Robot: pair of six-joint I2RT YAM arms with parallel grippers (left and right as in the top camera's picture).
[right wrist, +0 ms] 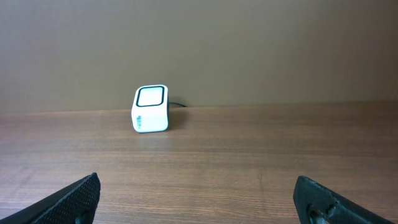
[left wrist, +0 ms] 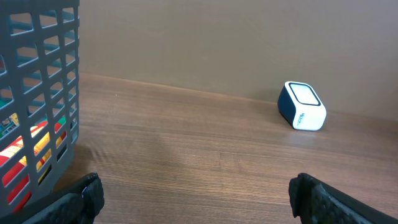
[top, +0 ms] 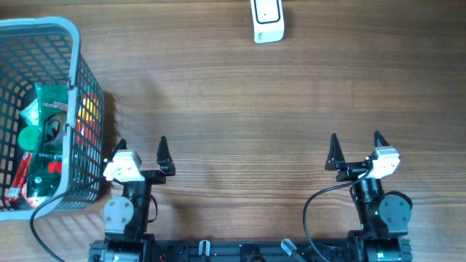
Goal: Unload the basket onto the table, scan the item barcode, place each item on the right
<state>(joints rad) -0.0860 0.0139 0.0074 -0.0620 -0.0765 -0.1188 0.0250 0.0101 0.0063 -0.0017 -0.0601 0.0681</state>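
**A:** We're getting soft, even light on the table (top: 240,109) from overhead. No glare, just a faint shadow right of the basket (top: 44,27).

**B:** Same for us. Our wrist views look dimmer and browner, and the fingertips (left wrist: 84,199) in the bottom corners are blurry. The scanner (right wrist: 150,109) is sharp, with a small soft shadow beneath.

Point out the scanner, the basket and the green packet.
scanner (top: 268,29), overhead view, on its white casing.
basket (top: 40,28), overhead view, on its far rim.
green packet (top: 51,109), overhead view, on its upper part.
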